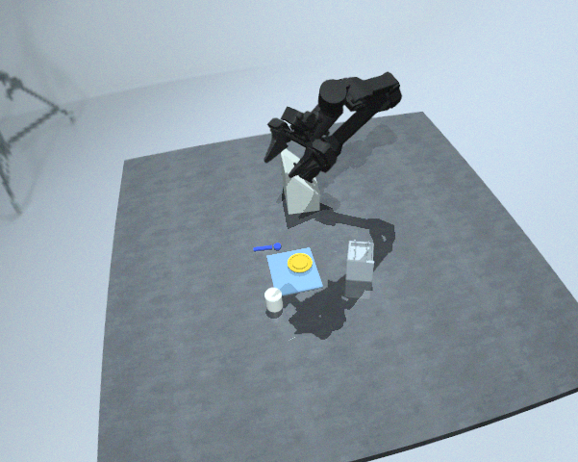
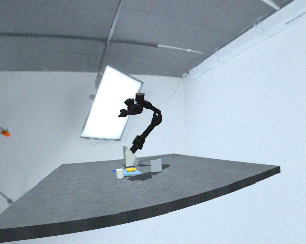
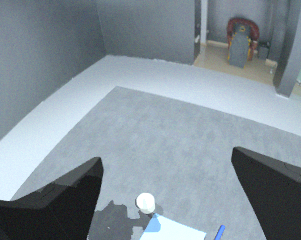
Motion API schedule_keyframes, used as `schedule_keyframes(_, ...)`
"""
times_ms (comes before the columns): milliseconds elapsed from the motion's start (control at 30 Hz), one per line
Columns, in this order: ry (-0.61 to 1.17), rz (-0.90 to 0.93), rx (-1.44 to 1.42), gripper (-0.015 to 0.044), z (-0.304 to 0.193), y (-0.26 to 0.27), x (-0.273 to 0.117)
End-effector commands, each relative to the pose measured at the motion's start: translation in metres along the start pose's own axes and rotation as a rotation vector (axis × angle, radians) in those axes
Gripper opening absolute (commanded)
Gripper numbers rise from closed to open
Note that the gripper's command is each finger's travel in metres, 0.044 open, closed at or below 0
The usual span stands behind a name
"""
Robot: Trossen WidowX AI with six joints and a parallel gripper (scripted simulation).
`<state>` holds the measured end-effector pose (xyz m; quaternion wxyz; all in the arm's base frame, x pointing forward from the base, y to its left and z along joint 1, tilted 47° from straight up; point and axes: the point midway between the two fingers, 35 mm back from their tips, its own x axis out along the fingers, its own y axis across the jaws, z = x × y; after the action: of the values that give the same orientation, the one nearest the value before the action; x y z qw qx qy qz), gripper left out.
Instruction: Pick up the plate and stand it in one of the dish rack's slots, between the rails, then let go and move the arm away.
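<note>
Studio-like test room, pale walls enclosing a dark table (image 2: 173, 189), bright light panel (image 2: 109, 104) glowing, tripod (image 1: 0, 143) standing aside
</note>
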<state>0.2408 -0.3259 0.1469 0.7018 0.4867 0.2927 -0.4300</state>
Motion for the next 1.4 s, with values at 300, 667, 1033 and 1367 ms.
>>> schedule_keyframes(300, 0.298, 0.012, -0.326, 0.0400, -0.045, -0.006, 0.033)
schedule_keyframes(667, 0.557, 0.105, -0.579, 0.0400, -0.087, -0.011, 0.052)
schedule_keyframes(1033, 0.798, 0.284, -0.796, 0.0400, -0.128, -0.014, 0.061)
schedule_keyframes(1367, 0.981, 0.517, -0.946, 0.0400, -0.161, -0.013, 0.063)
